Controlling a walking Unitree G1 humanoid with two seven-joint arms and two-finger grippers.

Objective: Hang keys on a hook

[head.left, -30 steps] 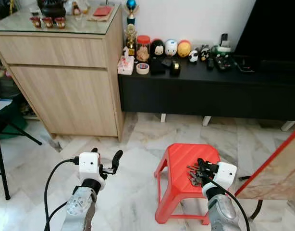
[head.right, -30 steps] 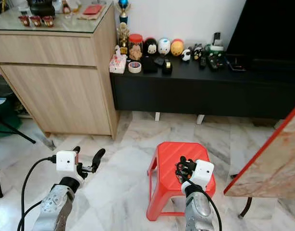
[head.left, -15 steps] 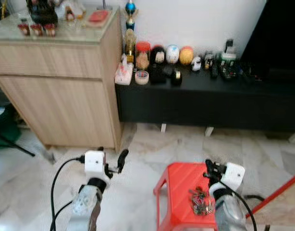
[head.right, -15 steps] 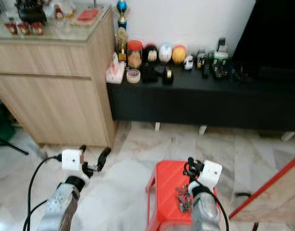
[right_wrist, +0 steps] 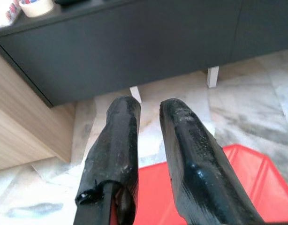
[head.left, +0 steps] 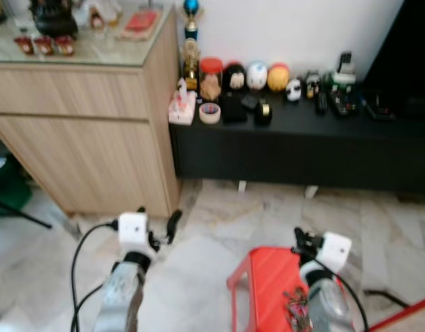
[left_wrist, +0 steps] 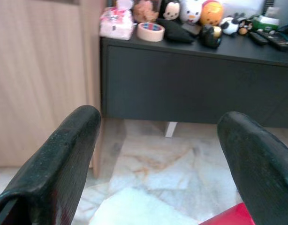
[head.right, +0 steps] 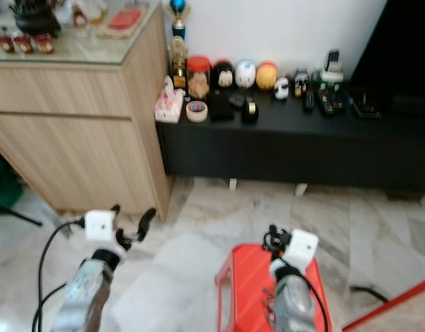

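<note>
The right gripper [head.left: 300,240] has its fingers [right_wrist: 119,140] nearly closed with nothing between them, above the red stool [head.left: 264,283], the keys [head.left: 296,311] lying on the stool just behind it, while the left gripper [head.left: 160,232] is wide open.

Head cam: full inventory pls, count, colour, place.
stool: 1, red, marble floor, front right
keys: 1 bunch, dark metal, on stool beside right arm
cabinet: 1, light wood, left, small items on its glass top
TV bench: 1, black, along the wall
tape roll: 1, beige, bench's left end
round toys: row, black, white and orange, back of bench
trophy: 1, gold with blue top, by the cabinet
left gripper: black fingers open, above floor
right gripper: black fingers near shut, empty, over stool's far edge
</note>
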